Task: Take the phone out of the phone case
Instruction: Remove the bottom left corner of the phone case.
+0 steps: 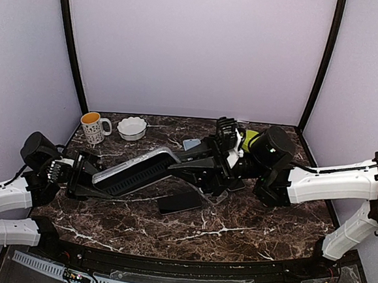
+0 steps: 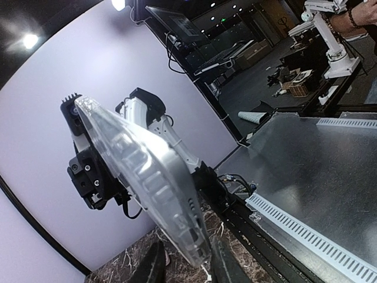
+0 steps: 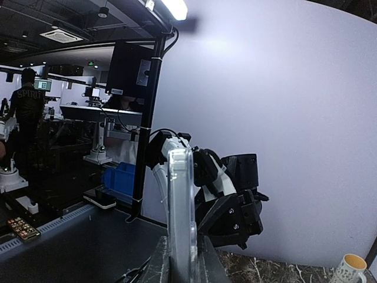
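Observation:
The clear phone case (image 1: 134, 170) hangs tilted above the marble table, spanning between both grippers. My left gripper (image 1: 81, 175) is part open around its lower left end, and my right gripper (image 1: 197, 160) is shut on its upper right end. A dark phone (image 1: 181, 202) lies flat on the table below the case, apart from it. In the left wrist view the phone case (image 2: 147, 171) runs up and away from between my left gripper (image 2: 187, 265). In the right wrist view the phone case (image 3: 181, 206) stands edge-on in my right gripper (image 3: 184, 265).
A patterned mug (image 1: 93, 127) and a white scalloped bowl (image 1: 132, 128) stand at the back left. A yellow-green object (image 1: 249, 140) sits at the back right behind the right arm. A small pale blue item (image 1: 191, 143) lies near the back middle.

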Controlling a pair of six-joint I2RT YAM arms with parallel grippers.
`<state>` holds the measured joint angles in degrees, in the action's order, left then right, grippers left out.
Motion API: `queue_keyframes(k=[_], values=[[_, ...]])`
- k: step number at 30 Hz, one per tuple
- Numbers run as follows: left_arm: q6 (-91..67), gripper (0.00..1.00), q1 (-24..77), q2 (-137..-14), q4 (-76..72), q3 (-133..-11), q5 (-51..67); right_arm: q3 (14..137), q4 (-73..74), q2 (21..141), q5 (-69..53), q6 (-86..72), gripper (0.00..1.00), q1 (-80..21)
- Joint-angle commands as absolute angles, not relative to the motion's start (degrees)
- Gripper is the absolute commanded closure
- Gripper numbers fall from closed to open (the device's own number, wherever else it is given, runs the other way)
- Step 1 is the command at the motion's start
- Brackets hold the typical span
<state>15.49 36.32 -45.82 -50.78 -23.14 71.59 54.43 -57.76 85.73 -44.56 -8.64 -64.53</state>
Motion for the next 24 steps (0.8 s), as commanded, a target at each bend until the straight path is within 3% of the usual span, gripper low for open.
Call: queue_keyframes(k=[1, 14, 24], values=[[16.82, 0.7, 36.89, -45.62, -48.78, -24.14, 73.04, 56.54, -60.59, 85.86, -46.2, -8.82, 1.0, -65.21], [18.38, 0.75, 37.13, -45.27, -46.07, -24.7, 71.76, 57.66, -59.57, 88.08, -54.6, -12.81, 1.0, -66.31], [25.99, 0.78, 37.11, -43.36, -37.73, -25.38, 67.38, 57.6, -50.71, 88.55, -62.75, -14.11, 1.0, -67.27]])
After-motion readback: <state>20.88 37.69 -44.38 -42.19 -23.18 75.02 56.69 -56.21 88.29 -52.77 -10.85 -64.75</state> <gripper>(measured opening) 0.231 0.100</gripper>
